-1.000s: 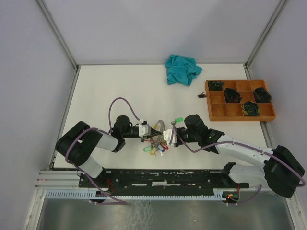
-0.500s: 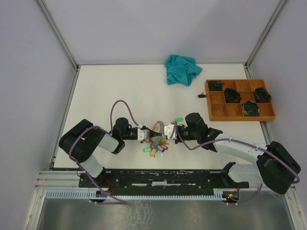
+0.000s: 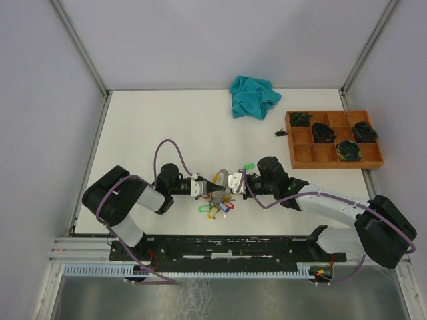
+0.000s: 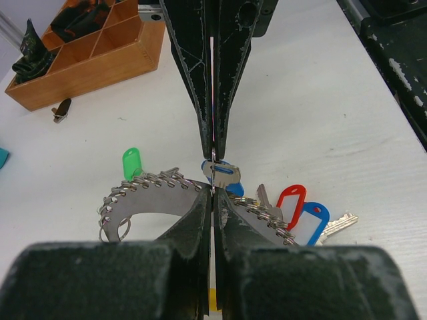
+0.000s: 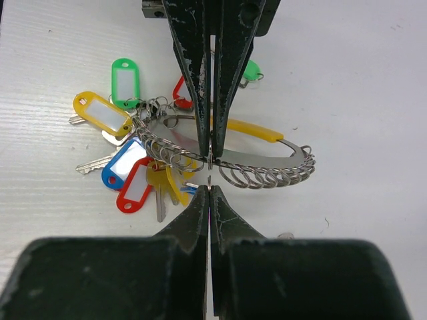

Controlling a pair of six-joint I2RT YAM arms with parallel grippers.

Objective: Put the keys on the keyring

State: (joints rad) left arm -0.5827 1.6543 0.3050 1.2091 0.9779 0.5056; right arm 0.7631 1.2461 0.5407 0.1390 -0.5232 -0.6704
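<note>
1. My left gripper (image 4: 213,197) is pinched shut on the keyring (image 5: 267,175) — its tips meet right on the wire, mid-arc.
2. My right gripper (image 5: 209,192) faces it tip to tip, jaws closed. A blue-tagged key (image 4: 222,175) sits at its tips, but I cannot tell whether it is gripped.
3. The other keys (image 5: 130,177) lie bunched against the ring on the white table (image 3: 167,120) — just on the arm-base side of both grippers.

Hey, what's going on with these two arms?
Both arms meet tip to tip over a pile of tagged keys near the front edge of the table. The left gripper and right gripper both have their jaws shut at the keyring, which already carries many small tag loops. Exactly what each pinches is unclear.
</note>
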